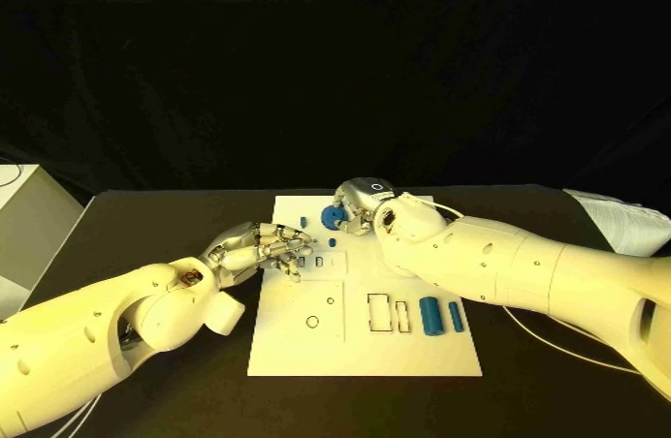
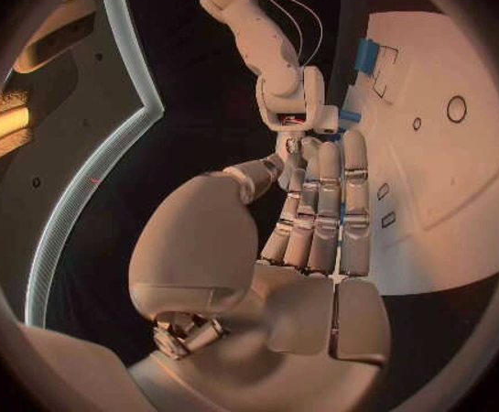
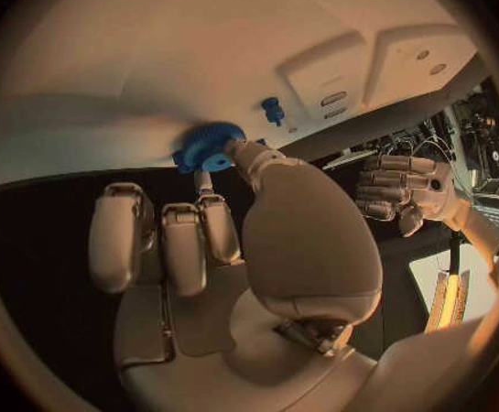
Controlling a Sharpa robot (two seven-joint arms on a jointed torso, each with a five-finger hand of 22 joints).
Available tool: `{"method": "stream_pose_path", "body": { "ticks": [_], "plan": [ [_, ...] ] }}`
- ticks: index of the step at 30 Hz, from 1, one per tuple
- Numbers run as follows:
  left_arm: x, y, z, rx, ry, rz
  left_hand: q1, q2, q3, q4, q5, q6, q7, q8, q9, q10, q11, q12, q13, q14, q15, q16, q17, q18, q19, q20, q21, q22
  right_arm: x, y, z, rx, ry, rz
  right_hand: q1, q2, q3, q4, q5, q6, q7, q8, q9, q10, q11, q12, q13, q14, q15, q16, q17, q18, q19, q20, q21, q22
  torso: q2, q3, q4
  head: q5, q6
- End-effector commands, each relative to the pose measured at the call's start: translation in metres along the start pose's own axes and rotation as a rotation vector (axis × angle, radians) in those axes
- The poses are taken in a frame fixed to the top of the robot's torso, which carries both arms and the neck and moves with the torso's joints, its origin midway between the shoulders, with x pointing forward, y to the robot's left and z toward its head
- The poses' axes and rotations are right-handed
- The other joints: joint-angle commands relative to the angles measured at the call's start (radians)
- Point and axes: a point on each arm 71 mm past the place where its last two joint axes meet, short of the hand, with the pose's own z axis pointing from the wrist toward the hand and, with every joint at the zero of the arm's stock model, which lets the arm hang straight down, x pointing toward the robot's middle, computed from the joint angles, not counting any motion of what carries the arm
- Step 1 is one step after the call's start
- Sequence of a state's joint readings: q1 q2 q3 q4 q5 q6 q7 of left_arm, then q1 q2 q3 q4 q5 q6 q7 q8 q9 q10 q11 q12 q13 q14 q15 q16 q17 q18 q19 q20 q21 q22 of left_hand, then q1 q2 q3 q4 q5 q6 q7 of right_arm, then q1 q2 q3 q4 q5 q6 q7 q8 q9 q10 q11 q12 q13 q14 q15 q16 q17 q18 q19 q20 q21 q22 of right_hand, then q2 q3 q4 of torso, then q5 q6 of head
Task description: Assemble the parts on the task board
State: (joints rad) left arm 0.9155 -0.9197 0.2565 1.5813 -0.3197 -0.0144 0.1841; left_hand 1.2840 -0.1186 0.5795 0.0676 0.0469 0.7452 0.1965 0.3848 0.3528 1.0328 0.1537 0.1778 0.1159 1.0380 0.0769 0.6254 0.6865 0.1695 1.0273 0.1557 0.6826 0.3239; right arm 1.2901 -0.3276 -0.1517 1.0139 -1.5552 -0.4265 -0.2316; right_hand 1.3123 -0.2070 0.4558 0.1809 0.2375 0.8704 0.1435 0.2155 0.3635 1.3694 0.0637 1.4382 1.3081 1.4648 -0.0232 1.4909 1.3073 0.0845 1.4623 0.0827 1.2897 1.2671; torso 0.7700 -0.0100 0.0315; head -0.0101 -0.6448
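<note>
**Gear being seated at the board's far end**

The right hand (image 3: pixel 244 247) pinched the blue gear (image 3: pixel 207 146) at the board's (image 1: pixel 367 351) far edge. The left hand (image 1: pixel 269 249), fingers curled and empty, hovered over the board's left part. Next, likely: press the gear squarely down.

We see a black cloth-covered table (image 1: pixel 168 215) under everything, w/ a dark cloth backdrop (image 1: pixel 335 70) behind it at 12 o'clock. At 9 o'clock, off the table edge, sits a white box-shaped object (image 1: pixel 31 215). At 3 o'clock a white ribbed bundle (image 1: pixel 623 217) lies on the table's far corner; can't tell what it is.
</note>
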Motion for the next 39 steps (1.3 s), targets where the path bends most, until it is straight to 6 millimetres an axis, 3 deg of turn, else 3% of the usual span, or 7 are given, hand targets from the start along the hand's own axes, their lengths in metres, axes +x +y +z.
{"method": "stream_pose_path", "body": {
  "ticks": [1,5,7,12,15,29,39],
  "plan": [
    [0.002,-0.001,0.000,0.008,0.014,-0.002,-0.004,0.000,0.000,-0.001,0.001,-0.006,0.028,-0.003,0.002,-0.003,0.000,-0.004,-0.001,-0.006,0.001,-0.005,-0.001,0.013,0.003,0.007,-0.007,-0.001,0.001,-0.004,-0.001,0.012,0.007,-0.021,-0.002,-0.008,0.007,0.002,-0.004,-0.005,0.004,0.003,-0.002,-0.009,0.000,-0.005,0.040,0.081,0.008,-0.004,0.147,-0.010,-0.005,0.003,-0.006,-0.003,0.001,0.0002,-0.0008,0.000,0.000],
    [0.002,-0.001,0.000,0.008,0.015,-0.002,-0.004,0.000,0.000,-0.001,0.001,-0.006,0.028,-0.003,0.002,-0.003,0.000,-0.004,-0.001,-0.006,0.001,-0.005,-0.001,0.013,0.003,0.007,-0.007,-0.001,0.001,-0.003,0.000,0.007,0.007,-0.014,-0.016,-0.019,0.003,0.004,-0.026,-0.033,0.009,-0.015,-0.011,-0.028,0.005,-0.018,0.022,0.079,0.013,-0.009,0.140,-0.007,-0.011,0.008,-0.017,-0.012,0.000,0.0000,-0.0009,0.000,0.001],
    [0.002,-0.001,0.000,0.008,0.015,-0.002,-0.004,0.000,0.000,-0.001,0.001,-0.006,0.028,-0.003,0.002,-0.003,0.000,-0.004,-0.001,-0.006,0.001,-0.005,-0.001,0.013,0.003,0.007,-0.007,-0.001,0.002,-0.002,0.000,0.001,0.011,-0.006,-0.036,-0.027,-0.027,0.017,-0.040,-0.066,0.014,-0.040,-0.022,-0.036,0.010,-0.024,0.014,0.078,0.017,-0.009,0.137,-0.006,-0.014,0.012,-0.022,-0.014,0.000,0.0003,-0.0002,0.000,0.000],
    [0.002,-0.001,0.000,0.007,0.014,-0.002,-0.004,0.000,0.000,-0.001,0.001,-0.006,0.028,-0.003,0.002,-0.003,0.000,-0.004,-0.001,-0.006,0.001,-0.005,-0.001,0.013,0.003,0.007,-0.007,-0.001,0.003,-0.001,0.000,-0.008,0.025,0.012,-0.084,-0.005,-0.120,0.078,-0.044,-0.061,0.015,-0.053,-0.030,-0.040,0.012,-0.027,0.010,0.077,0.019,-0.008,0.135,-0.005,-0.015,0.015,-0.029,-0.016,0.000,0.0003,0.0001,-0.001,0.000],
    [0.001,-0.001,0.000,0.007,0.013,-0.001,-0.005,0.000,-0.001,-0.001,0.001,-0.006,0.028,-0.003,0.002,-0.003,0.000,-0.004,-0.001,-0.006,0.001,-0.006,-0.001,0.013,0.004,0.007,-0.008,-0.002,0.003,-0.002,-0.001,-0.010,0.031,0.021,-0.127,0.026,-0.165,0.110,-0.035,-0.048,0.014,-0.053,-0.033,-0.040,0.011,-0.026,0.010,0.077,0.018,-0.007,0.135,-0.005,-0.015,0.015,-0.032,-0.016,0.000,0.0000,-0.0004,0.000,0.000],
    [0.000,-0.001,0.000,0.007,0.010,-0.001,-0.005,0.000,-0.001,-0.001,0.001,-0.006,0.028,-0.003,0.002,-0.003,0.000,-0.004,-0.001,-0.006,0.001,-0.006,-0.001,0.013,0.004,0.007,-0.008,-0.002,0.000,-0.011,-0.006,-0.004,0.004,0.048,-0.142,0.071,-0.147,0.102,-0.005,-0.026,0.010,-0.048,-0.035,-0.034,0.007,-0.022,0.017,0.077,0.016,-0.006,0.135,-0.005,-0.013,0.013,-0.030,-0.011,0.000,0.0002,0.0004,0.001,0.002],
    [-0.001,0.000,0.000,0.012,0.005,0.000,-0.005,0.000,-0.001,-0.001,0.001,-0.007,0.028,-0.003,0.002,-0.003,0.000,-0.004,-0.001,-0.006,0.001,-0.006,-0.001,0.013,0.004,0.007,-0.008,-0.003,-0.024,-0.038,-0.033,-0.022,-0.113,0.208,-0.084,0.052,-0.100,0.070,0.031,-0.016,0.012,-0.049,-0.040,-0.023,0.009,-0.016,0.027,0.080,0.016,0.003,0.145,-0.010,-0.004,0.012,-0.014,0.009,-0.006,0.0014,-0.0064,0.005,0.008]
  ]
}}
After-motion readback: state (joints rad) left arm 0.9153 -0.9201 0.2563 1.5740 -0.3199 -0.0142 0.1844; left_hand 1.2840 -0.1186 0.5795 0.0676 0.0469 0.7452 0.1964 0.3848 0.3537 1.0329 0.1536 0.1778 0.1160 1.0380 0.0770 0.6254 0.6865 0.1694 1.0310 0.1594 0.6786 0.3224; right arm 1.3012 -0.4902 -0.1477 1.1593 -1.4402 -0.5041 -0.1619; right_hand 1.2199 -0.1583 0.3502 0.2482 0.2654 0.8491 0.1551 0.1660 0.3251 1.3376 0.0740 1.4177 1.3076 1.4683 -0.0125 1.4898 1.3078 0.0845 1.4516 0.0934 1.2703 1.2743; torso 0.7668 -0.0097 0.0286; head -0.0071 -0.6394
